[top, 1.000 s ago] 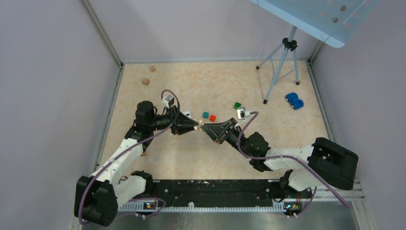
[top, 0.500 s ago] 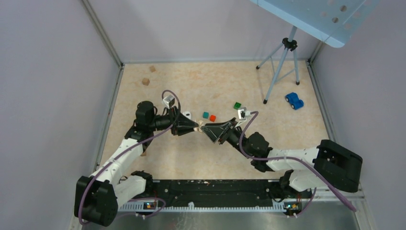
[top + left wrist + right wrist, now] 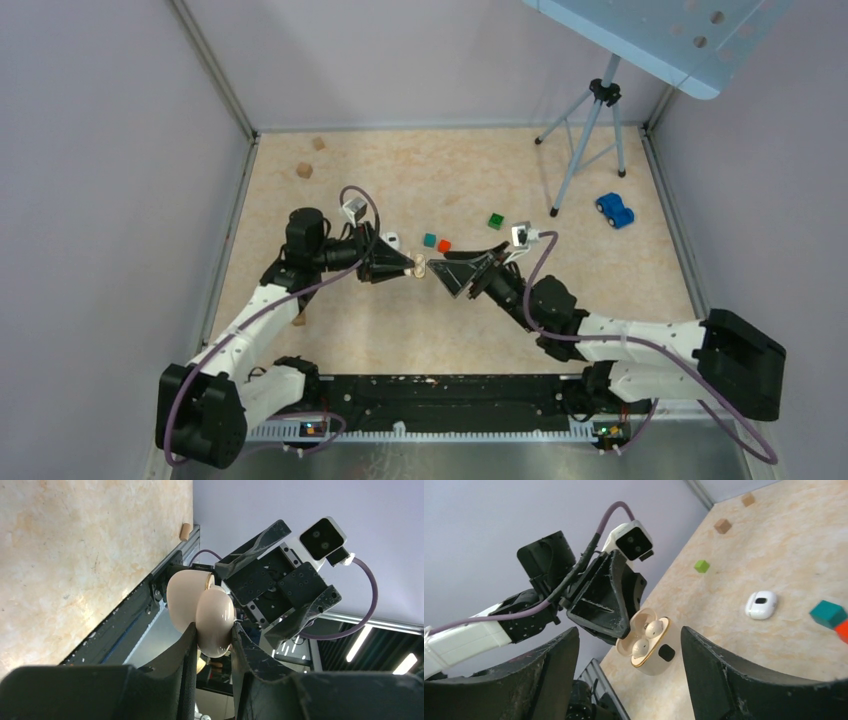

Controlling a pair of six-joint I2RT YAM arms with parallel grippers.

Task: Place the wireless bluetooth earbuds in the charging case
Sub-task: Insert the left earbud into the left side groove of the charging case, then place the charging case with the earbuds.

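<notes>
Overhead, we are seeing both arms meeting tip to tip over the mottled beige table [image 3: 400,180]. The left gripper [image 3: 408,265] is pinching the charging case [image 3: 420,266], a small cream pebble, and the right gripper [image 3: 437,273] is pointing at it from just beside. A teal cube [image 3: 429,240] and an orange cube [image 3: 444,246] are lying near, farther up the table.

From the left wrist, we are looking along two matte black fingers [image 3: 187,650] pressing the glossy, rounded shell from both sides. The case is hinged open, a thin gold rim showing. Opposite, the right claw's jaws are standing spread wide, apart from the case.

From the right wrist, we are finding its own rough black fingers [image 3: 734,670] spread far apart and touching nothing. Between them the open case is hanging in the left claw, and the wireless bluetooth earbuds [image 3: 655,626], two smooth white pieces, are sitting side by side in its hollows. A white pebble-shaped thing [image 3: 761,605] is lying on the table beyond.
</notes>
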